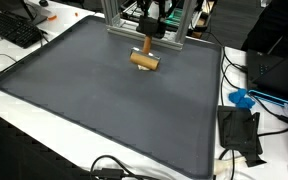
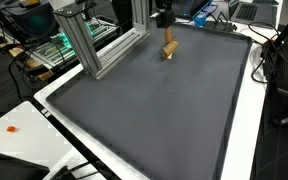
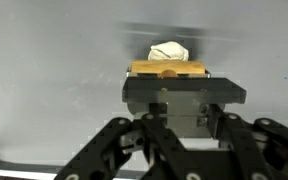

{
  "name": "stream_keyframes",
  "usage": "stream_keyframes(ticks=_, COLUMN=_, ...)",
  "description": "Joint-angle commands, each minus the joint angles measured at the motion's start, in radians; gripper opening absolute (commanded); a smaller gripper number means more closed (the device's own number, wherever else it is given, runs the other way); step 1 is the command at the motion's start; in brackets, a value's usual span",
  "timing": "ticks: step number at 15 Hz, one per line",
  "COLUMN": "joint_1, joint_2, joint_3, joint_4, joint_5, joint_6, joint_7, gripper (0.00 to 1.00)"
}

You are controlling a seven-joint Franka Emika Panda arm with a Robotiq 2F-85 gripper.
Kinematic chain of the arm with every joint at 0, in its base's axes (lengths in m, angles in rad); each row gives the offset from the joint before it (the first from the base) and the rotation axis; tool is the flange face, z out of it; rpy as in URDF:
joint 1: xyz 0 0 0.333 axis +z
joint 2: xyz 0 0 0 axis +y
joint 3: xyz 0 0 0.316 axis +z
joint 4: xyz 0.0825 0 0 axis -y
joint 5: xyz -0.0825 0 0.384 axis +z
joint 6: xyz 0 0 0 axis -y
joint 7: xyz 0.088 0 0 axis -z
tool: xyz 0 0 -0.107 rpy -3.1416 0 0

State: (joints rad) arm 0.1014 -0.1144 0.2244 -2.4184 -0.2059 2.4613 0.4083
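A small wooden piece [image 1: 144, 60] shaped like a mallet, with a short round head and an upright stem, is held over the dark grey mat [image 1: 104, 110] near its far edge. It also shows in an exterior view [image 2: 169, 49]. My black gripper [image 1: 149, 28] hangs straight above it and looks shut on the stem; it also shows in an exterior view [image 2: 164, 17]. In the wrist view the tan wood [image 3: 169, 69] sits between my fingertips [image 3: 184, 92]. A white crumpled lump [image 3: 169, 50] lies just beyond it.
An aluminium frame [image 2: 89, 45] stands at the mat's far edge behind the gripper [image 1: 134, 30]. A keyboard [image 1: 14, 28] lies off one corner. A blue object [image 1: 242, 98], a black box [image 1: 239, 130] and cables lie on the white table beside the mat.
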Motion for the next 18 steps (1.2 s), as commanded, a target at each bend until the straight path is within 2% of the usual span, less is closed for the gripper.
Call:
stream_keyframes(ticks=1, joint_1=0.021, joint_2=-0.036, joint_3=-0.013, joint_4=-0.036, joint_5=0.053, joint_6=-0.065, joint_7=-0.049, gripper=0.22)
stream_keyframes(ticks=13, joint_1=0.024, joint_2=-0.052, joint_3=-0.013, joint_4=-0.07, joint_5=0.089, joint_6=-0.078, joint_7=-0.079, gripper=0.22)
stream_keyframes(ticks=18, joint_1=0.016, joint_2=-0.047, joint_3=-0.008, joint_4=-0.075, joint_5=0.063, joint_6=-0.019, joint_7=-0.043, gripper=0.22)
